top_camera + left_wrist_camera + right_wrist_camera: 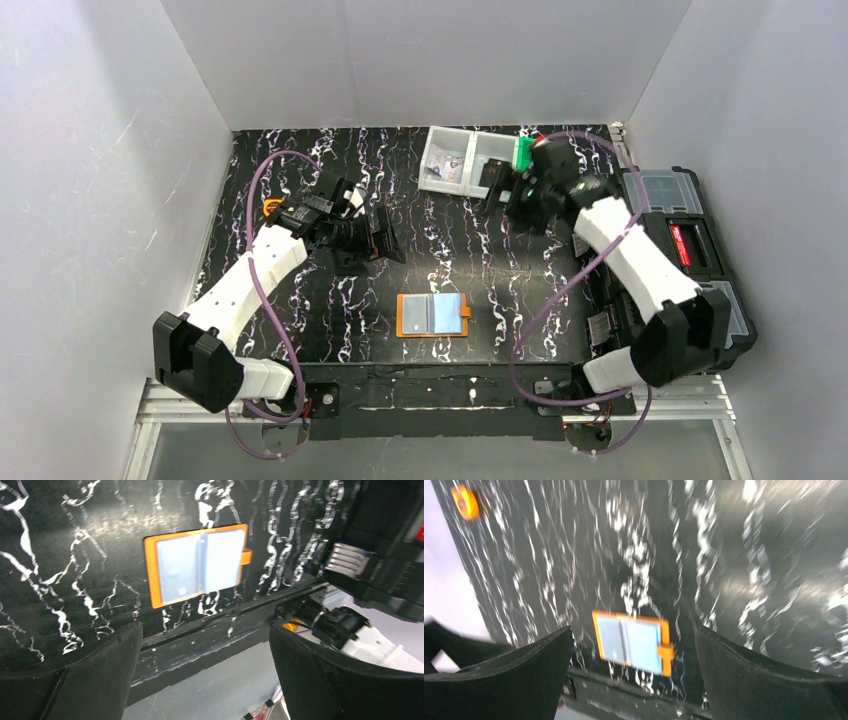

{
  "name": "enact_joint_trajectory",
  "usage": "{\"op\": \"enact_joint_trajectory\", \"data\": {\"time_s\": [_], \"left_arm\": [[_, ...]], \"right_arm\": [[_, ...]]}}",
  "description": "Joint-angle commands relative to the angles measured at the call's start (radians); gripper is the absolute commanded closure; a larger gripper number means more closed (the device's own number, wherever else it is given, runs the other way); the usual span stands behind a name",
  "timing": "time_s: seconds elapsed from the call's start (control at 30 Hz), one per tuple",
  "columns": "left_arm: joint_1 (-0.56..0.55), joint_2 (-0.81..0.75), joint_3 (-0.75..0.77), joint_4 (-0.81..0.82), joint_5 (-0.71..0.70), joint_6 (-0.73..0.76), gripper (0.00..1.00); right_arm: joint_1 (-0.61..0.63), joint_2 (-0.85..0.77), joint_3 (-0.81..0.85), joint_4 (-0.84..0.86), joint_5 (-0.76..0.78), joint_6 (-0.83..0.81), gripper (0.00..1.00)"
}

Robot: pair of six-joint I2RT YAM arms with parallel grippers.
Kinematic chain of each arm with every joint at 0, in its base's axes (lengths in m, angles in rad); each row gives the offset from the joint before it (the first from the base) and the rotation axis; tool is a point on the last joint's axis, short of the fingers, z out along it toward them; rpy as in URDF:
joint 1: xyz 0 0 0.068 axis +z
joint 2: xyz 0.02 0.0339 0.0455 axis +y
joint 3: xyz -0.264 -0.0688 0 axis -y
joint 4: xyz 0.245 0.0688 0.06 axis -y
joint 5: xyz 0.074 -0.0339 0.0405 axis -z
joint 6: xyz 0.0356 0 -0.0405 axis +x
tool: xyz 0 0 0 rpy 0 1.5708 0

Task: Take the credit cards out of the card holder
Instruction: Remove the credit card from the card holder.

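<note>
The orange card holder (404, 316) lies open and flat on the black marbled table, near the front edge and between the two arms. Pale blue credit cards (446, 312) sit in its two inner pockets. The card holder (150, 570) and its cards (222, 560) also show in the left wrist view. In the blurred right wrist view I see the card holder (666, 652) and the cards (641, 645). My left gripper (392, 235) hovers open behind and left of the holder, holding nothing. My right gripper (497, 190) is open and empty at the back, beside a clear bin.
A clear two-part bin (465, 160) stands at the back centre with a green item (524, 152) beside it. A black toolbox (690, 250) fills the right side. A small round orange tape measure (272, 207) lies at the left edge, also seen as the tape measure (465, 502).
</note>
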Motion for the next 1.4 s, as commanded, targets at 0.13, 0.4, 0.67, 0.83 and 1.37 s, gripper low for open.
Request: {"op": "enact_joint_trajectory", "data": {"time_s": [0.13,0.4,0.67,0.83,1.37], "left_arm": [[0.008,-0.049,-0.111,-0.003,-0.141,-0.023,0.02],[0.008,-0.071,-0.173,0.000,-0.199,-0.047,0.02],[0.009,-0.090,-0.195,0.000,-0.217,-0.059,0.02],[0.011,-0.092,-0.196,0.004,-0.217,-0.060,0.02],[0.012,-0.109,-0.236,0.032,-0.219,-0.098,0.02]], "right_arm": [[0.348,-0.145,-0.395,0.193,0.021,0.253,0.12],[0.551,-0.004,-0.356,0.230,0.058,0.322,0.27],[0.626,0.167,-0.238,0.200,0.064,0.311,0.37],[0.645,0.259,-0.173,0.161,0.073,0.288,0.39],[0.702,0.441,-0.055,0.065,0.170,0.226,0.38]]}}
